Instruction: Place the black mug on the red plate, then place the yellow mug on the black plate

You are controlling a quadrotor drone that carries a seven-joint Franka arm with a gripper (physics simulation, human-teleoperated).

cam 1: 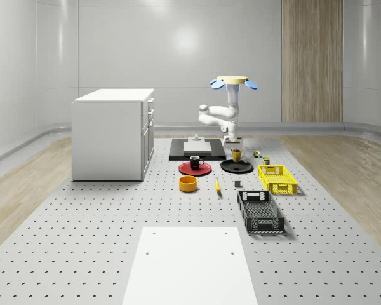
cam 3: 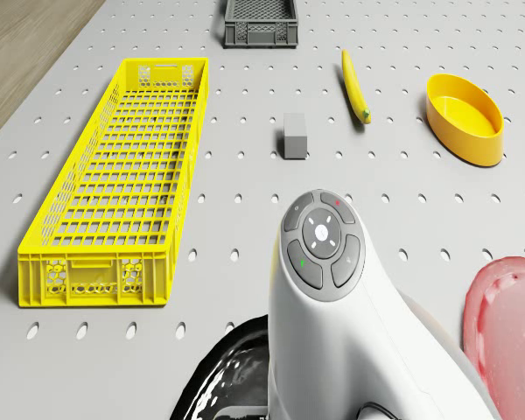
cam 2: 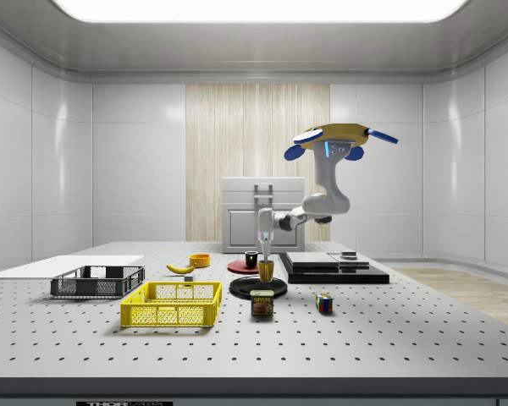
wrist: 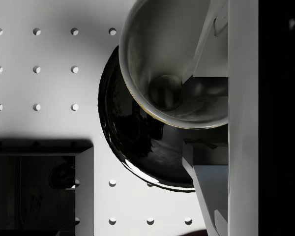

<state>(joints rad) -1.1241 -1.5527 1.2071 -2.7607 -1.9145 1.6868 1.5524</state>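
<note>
A pale, panelled room with a wood-slat wall strip is surrounding a grey perforated table (cam 1: 82, 241), where a white cabinet (cam 1: 113, 135) is standing toward nine o'clock in the whole-scene view. The drone (cam 1: 233, 82) is hovering above the far middle of the table, beside a black slab (cam 1: 197, 150) and roughly over the plates, with its white arm folding down.

The black mug (cam 1: 195, 162) is sitting on the red plate (cam 1: 195, 169), so by my reading the first half of the job is done. The gripper (cam 2: 266, 257) is reaching straight down onto the yellow mug (cam 2: 266, 271), which is held just above the black plate (cam 2: 258, 288). In the wrist view the fingers (wrist: 206, 39) are straddling the mug's rim, one inside and one outside, apparently closed on its wall. I judge the placement nearly complete; lowering the mug, releasing and lifting away is what remains.

At three o'clock from the black plate in the whole-scene view, a yellow crate (cam 1: 277, 178) is lying, and a black crate (cam 1: 260, 211) at five o'clock. A banana (cam 3: 355, 86), a yellow bowl (cam 3: 465, 117) and a small grey block (cam 3: 295, 135) are lying nearby. A can (cam 2: 262, 304) is carrying a yellow label, but its lettering is too small to read; a colour cube (cam 2: 323, 303) is resting near it.
</note>
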